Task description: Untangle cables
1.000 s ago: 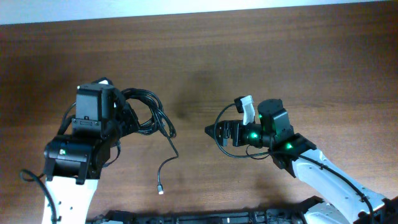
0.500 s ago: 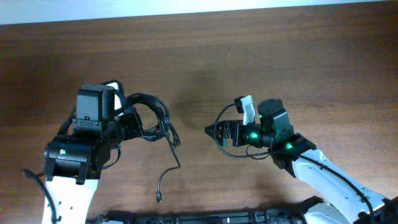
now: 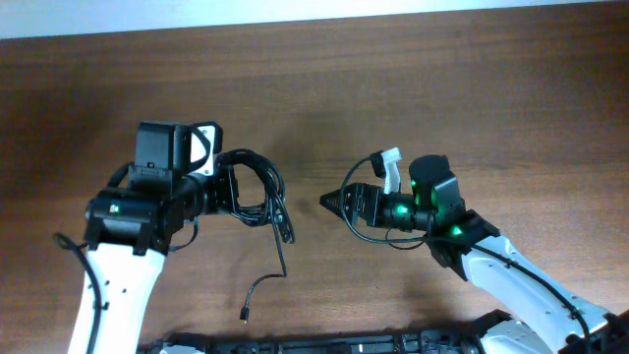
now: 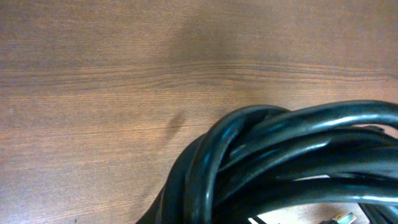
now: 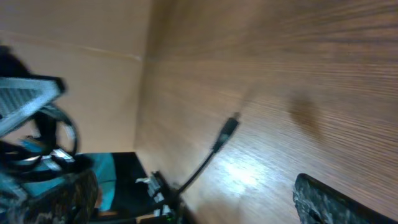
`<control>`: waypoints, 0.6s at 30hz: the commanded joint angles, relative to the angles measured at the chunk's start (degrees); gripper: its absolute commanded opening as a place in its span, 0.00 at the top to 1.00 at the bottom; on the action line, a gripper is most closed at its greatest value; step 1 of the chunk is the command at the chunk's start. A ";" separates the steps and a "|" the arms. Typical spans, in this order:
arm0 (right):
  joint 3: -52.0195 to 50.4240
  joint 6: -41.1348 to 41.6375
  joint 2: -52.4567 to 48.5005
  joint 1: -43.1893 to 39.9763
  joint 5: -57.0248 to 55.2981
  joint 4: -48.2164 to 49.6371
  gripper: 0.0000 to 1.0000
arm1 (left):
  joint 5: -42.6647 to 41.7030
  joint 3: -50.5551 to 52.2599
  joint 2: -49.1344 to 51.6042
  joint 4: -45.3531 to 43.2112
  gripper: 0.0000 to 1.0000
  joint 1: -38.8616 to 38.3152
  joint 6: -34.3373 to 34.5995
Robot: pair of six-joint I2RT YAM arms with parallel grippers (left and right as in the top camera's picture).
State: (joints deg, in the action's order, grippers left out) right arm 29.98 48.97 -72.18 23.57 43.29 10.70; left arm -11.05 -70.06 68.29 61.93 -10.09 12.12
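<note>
1. Nearest the robot's base, a loose cable end with its small plug (image 3: pixel 244 316) lies flat on the bench (image 3: pixel 413 88), well apart from both arms. The right wrist view shows the same plug (image 5: pixel 229 129) resting on the wood.
2. From that plug a single strand (image 3: pixel 283 251) runs up to the cables (image 3: pixel 257 187), a bunch of black coils at the left tool.
3. The left tool (image 3: pixel 224 192) is clamped narrow on the bunch. The left wrist view shows the loops (image 4: pixel 280 162) crowded against its lens. Judgement: the bunch is anchored so that the free strand trails out and can be singled out. The loops hang clear of the wood.
4. The right tool (image 3: pixel 332 204) stands wide and holds nothing. It points at the bunch, near but apart. Judgement: it is placed to take a loop while the left one holds.
5. Judgement: the task is at an early stage, with one end free and the rest bunched.
</note>
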 commanded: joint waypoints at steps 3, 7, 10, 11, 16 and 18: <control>0.26 -0.98 0.37 -6.10 11.72 13.88 0.01 | -12.35 -0.04 0.74 1.55 1.00 0.07 -13.84; 0.26 -6.34 0.35 -9.88 15.93 13.99 0.02 | -16.63 -0.04 0.74 3.82 1.00 0.07 -22.12; 0.26 -9.79 0.35 -5.64 16.04 14.32 0.05 | -16.59 -0.04 0.74 3.69 1.00 0.02 -23.45; 0.26 -9.77 0.35 -3.85 16.04 15.28 0.07 | -16.52 -0.04 0.76 3.61 1.00 0.02 -23.45; 0.26 -9.73 0.35 4.00 13.27 27.39 0.21 | -13.55 -0.04 1.51 3.34 1.00 0.02 -23.39; 0.26 -9.40 0.35 5.77 7.04 27.74 0.26 | -13.22 -0.04 1.51 3.34 1.00 0.00 -23.37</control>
State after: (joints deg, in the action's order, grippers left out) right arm 29.78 39.92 -72.07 27.68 56.73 38.06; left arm -24.34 -70.04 69.71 65.39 -10.09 -10.33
